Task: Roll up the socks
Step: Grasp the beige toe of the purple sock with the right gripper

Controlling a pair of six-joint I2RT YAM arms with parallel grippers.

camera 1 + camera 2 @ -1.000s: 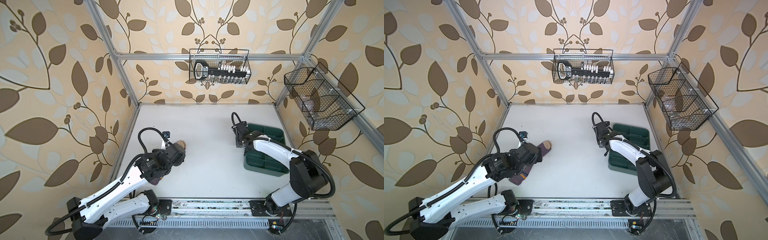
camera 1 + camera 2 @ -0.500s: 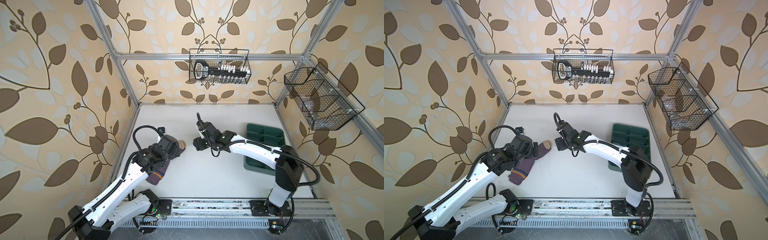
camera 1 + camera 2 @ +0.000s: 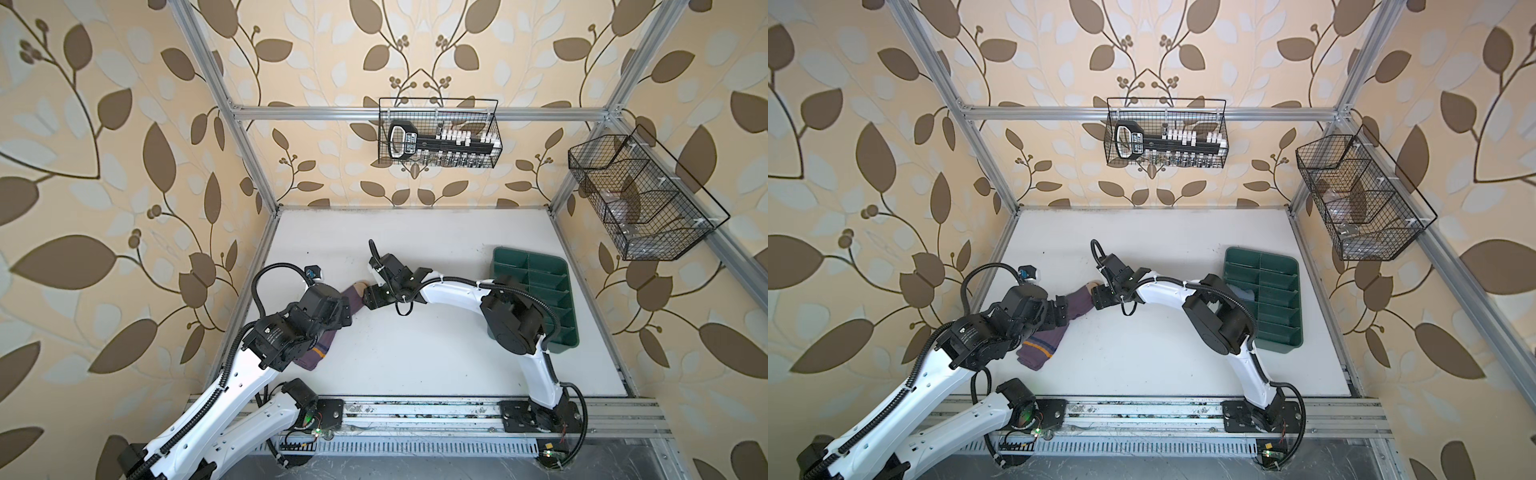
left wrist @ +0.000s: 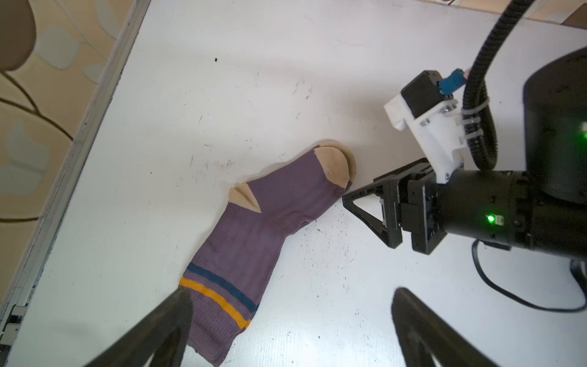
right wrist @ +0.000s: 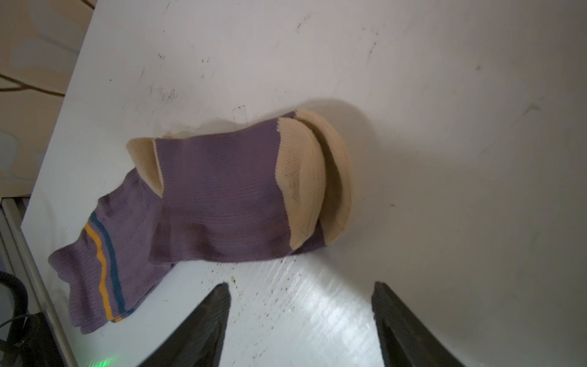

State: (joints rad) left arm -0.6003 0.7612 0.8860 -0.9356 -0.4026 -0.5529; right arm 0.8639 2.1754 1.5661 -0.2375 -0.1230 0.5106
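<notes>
Two purple socks [image 5: 216,197] lie one on the other, ribbed, their beige toe caps overlapping and a beige heel patch showing at the bend. A teal stripe and an orange stripe cross the leg near the cuff. The stack rests flat on the left part of the white counter [image 3: 415,353], close to its left edge. The toes point toward the middle and the cuffs toward the front rail. In both top views the left arm hides the middle of the stack, leaving the toe end and the striped cuff [image 3: 1040,351] in sight. The left pincer [image 4: 293,294] hangs over the cuff end with its jaws spread wide and nothing between them. One finger sits over the striped part, and I cannot tell whether it touches. The right pincer [image 5: 301,286] reaches across the middle to the toe end, its jaws apart with only bare counter between them. Its tip is just beside the foot of the socks, and contact cannot be told. On the right side of the counter, well apart from the socks, stands a green tray [image 3: 567,345] with compartments. A bit of light-blue fabric [image 3: 1245,293] shows in one of them. A wire basket [image 3: 436,137] with a black-handled tool set hangs on the back wall.
</notes>
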